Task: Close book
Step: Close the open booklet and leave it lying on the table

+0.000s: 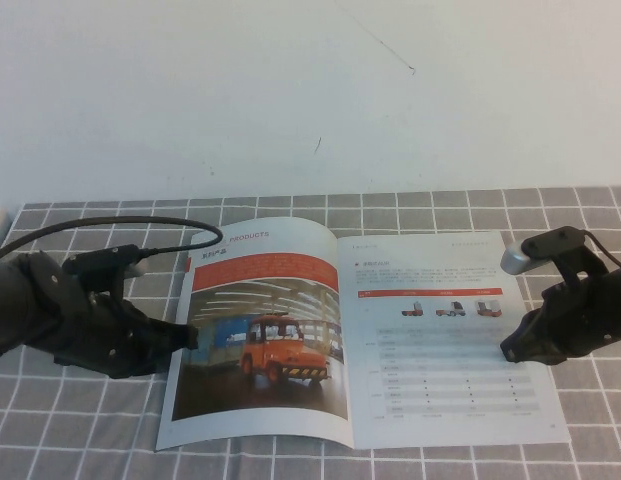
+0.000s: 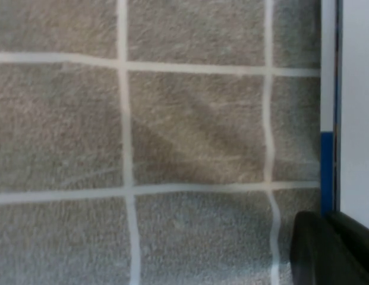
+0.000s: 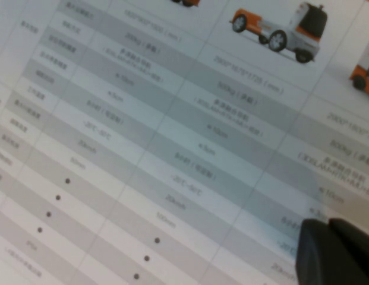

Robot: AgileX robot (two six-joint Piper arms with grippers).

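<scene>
A grey checked cloth (image 1: pixel 80 440) covers the table in front of me, with a plain white surface (image 1: pixel 290 100) beyond its far edge. The book (image 1: pixel 430 340) lies open and flat on the cloth, between my two arms, its spine running away from me. The left page carries a large picture of an orange truck (image 1: pixel 280 355). The right page holds a table of figures under a row of small vehicles (image 1: pixel 455 308).

My left gripper (image 1: pixel 185 338) sits low over the cloth, just beside the outer edge of the left page and pointing toward it. From its wrist I see mostly cloth squares, with the page's edge along one side. I cannot tell whether this gripper is released or clenched.

My right gripper (image 1: pixel 510 350) hangs over the outer edge of the right page, about halfway along it. Its wrist camera looks straight onto the printed rows. I cannot tell its state either.

A black cable (image 1: pixel 110 228) arcs over my left arm.
</scene>
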